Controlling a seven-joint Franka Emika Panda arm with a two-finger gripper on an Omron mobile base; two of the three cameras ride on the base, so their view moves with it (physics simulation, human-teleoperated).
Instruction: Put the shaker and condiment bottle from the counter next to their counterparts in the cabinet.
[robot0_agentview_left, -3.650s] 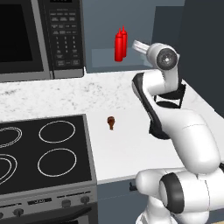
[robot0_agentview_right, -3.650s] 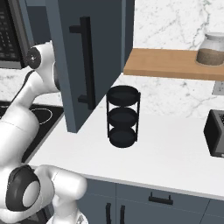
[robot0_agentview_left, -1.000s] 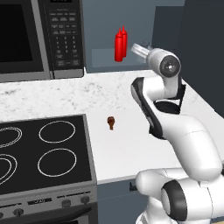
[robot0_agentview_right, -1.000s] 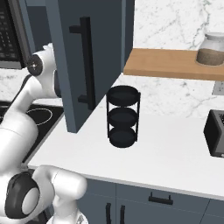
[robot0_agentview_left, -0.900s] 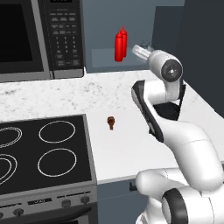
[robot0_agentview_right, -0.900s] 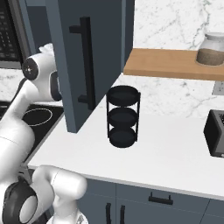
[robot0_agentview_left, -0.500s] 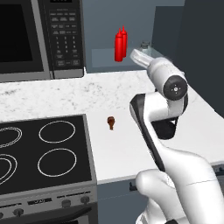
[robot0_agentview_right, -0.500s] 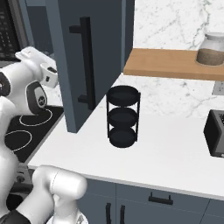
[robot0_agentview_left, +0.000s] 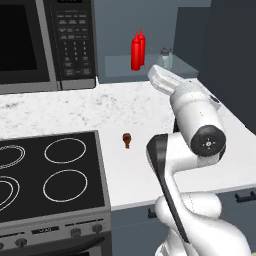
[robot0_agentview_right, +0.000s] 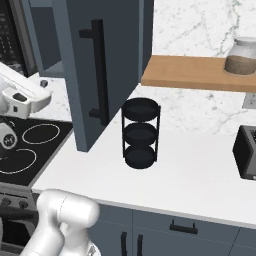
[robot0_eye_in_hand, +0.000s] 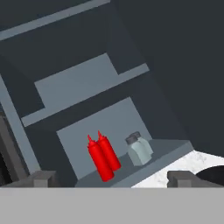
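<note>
Pincer fingers (robot0_eye_in_hand: 41, 178) stood wide apart at the two lower corners of the hand view, with nothing between them: the gripper (robot0_eye_in_hand: 111, 179) was released and empty. Over the last few seconds the arm had swung back from the cabinet (robot0_agentview_left: 155, 67) recess at the upper middle of the left base view, its forearm folding down toward the lower right of the frame, and the hand had pulled away from the shelf.

On the shelf were two red squeeze bottles standing together. In the hand view the condiment bottle (robot0_eye_in_hand: 99, 163) stood touching or just beside its twin (robot0_eye_in_hand: 109, 151), low in the centre of the frame. In the earlier left base pictures a pair already showed at that spot, so the bottle part of the job looked done.

Just to the right of the bottles on the same shelf stood two pale shakers (robot0_eye_in_hand: 139, 149) with grey caps, seen also at the upper middle of the left base view (robot0_agentview_left: 165, 56). Two could be made out, so one was probably the counterpart, and the shaker from the counter (robot0_agentview_left: 100, 107) seemed already delivered.

Further out, a tiny brown knobbed piece (robot0_agentview_left: 127, 139) sat on the white worktop near the black stovetop (robot0_agentview_left: 50, 172), and a dark three-tier stand (robot0_agentview_right: 140, 133) stood at the centre of the right base view.
</note>
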